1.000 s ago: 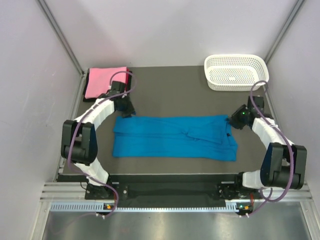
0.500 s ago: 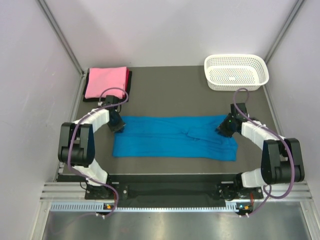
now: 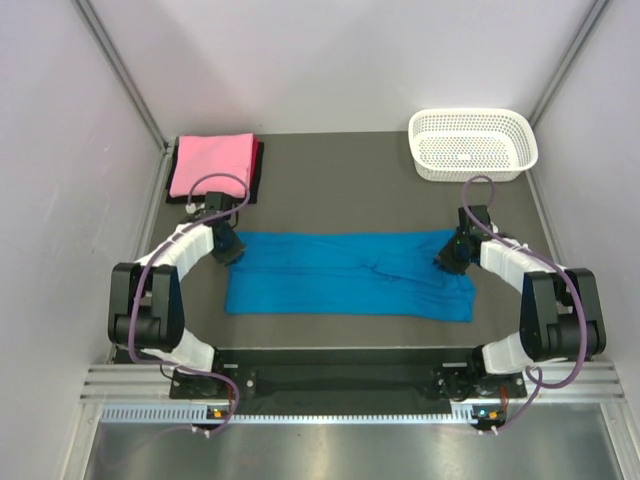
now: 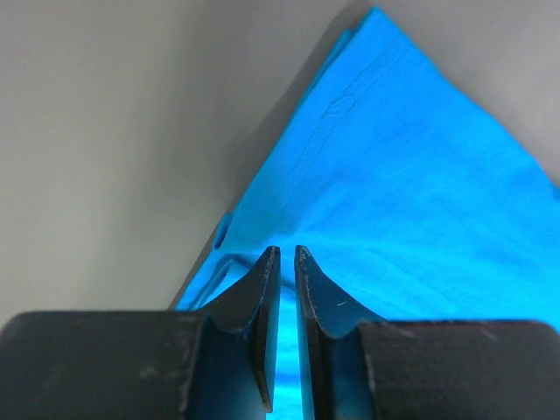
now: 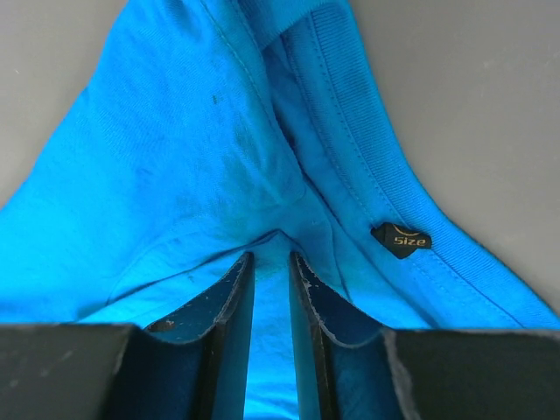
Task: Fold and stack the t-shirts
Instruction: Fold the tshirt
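Blue t-shirt (image 3: 345, 275) lies mid-table, folded into a long band; crosswise folds not yet done. Left gripper (image 3: 228, 250) hovers just above its far-left corner, right gripper (image 3: 447, 258) pinches the collar end, nearly closed on cloth. Pink folded shirt (image 3: 210, 165) is already stacked at far left.

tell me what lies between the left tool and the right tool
The blue t-shirt spans the stretch from left tool to right tool, seen in the top view.
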Controlling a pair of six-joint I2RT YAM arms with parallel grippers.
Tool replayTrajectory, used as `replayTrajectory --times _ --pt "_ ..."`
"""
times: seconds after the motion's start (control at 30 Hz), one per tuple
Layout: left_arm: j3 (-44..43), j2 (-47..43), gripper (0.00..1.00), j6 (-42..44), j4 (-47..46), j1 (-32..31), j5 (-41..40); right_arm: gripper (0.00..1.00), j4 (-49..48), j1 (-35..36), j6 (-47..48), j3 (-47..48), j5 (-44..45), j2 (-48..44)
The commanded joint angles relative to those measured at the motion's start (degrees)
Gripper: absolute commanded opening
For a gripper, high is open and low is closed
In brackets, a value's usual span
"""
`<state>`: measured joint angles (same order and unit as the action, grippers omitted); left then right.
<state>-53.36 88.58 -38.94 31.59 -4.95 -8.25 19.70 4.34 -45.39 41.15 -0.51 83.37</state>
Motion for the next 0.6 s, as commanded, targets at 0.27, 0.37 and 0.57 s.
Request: replayTrajectory --times 0.27,0.37,0.57 --pt "-0.3 2.3 0.12 -1.2 -0.7 2.4 -1.0 0.24 -1.2 -0.4 2.8 1.0 5.9 1.5" --pt "2.6 2.8 0.12 -1.3 -1.9 2.4 -0.5 0.24 -4.3 -0.3 3.1 0.1 5.0 1.6" --pt "2.9 1.2 0.15 -1.4 -0.8 2.4 0.1 0.27 -6.1 -0.3 4.1 0.7 4.5 2.5"
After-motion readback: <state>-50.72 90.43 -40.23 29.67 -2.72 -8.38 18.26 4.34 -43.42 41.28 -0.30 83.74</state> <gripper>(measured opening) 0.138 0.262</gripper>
